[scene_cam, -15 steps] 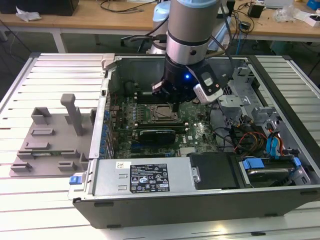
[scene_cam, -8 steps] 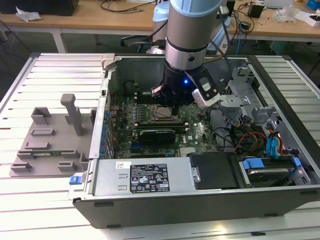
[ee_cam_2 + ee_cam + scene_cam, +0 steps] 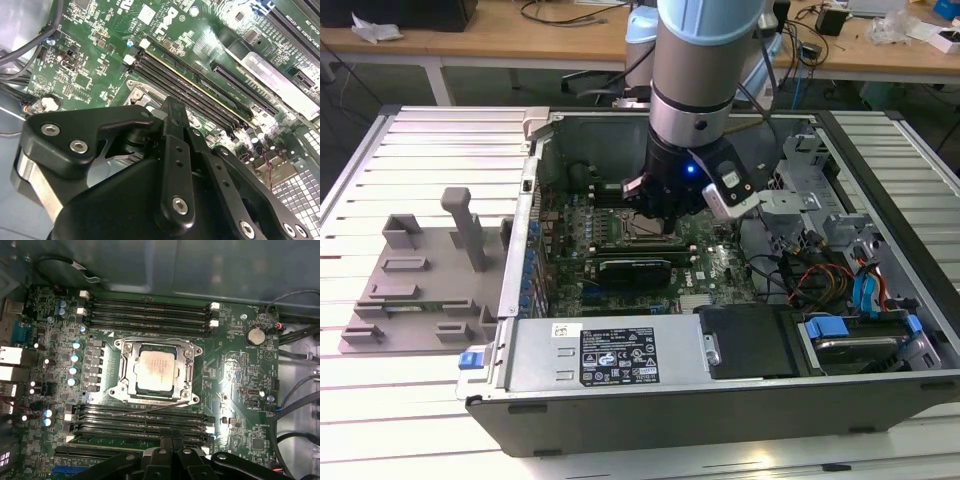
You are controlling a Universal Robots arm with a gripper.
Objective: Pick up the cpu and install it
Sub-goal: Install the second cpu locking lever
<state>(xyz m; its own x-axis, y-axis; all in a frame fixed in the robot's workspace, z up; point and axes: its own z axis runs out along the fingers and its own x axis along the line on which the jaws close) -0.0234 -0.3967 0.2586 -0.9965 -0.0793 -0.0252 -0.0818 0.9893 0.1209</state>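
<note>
The cpu point(image 3: 156, 371), a square chip with a silvery-grey top, lies flat inside the metal socket frame point(image 3: 121, 385) in the middle of the green motherboard point(image 3: 240, 370). My gripper point(image 3: 172, 444) hovers above the board, off to one side of the socket over the memory slots. Its black fingers are shut together with nothing between them. In the second wrist view the gripper point(image 3: 172, 107) points down at a corner of the socket point(image 3: 136, 92). In the exterior view the gripper point(image 3: 660, 215) reaches down into the open computer case point(image 3: 620, 390).
Rows of memory slots point(image 3: 145, 307) flank the socket on two sides. Loose cables point(image 3: 300, 390) run beside the board's edge. A grey plastic tray point(image 3: 420, 290) sits on the slatted table at the exterior view's left. Drive bays and wiring point(image 3: 840, 280) fill the case's right part.
</note>
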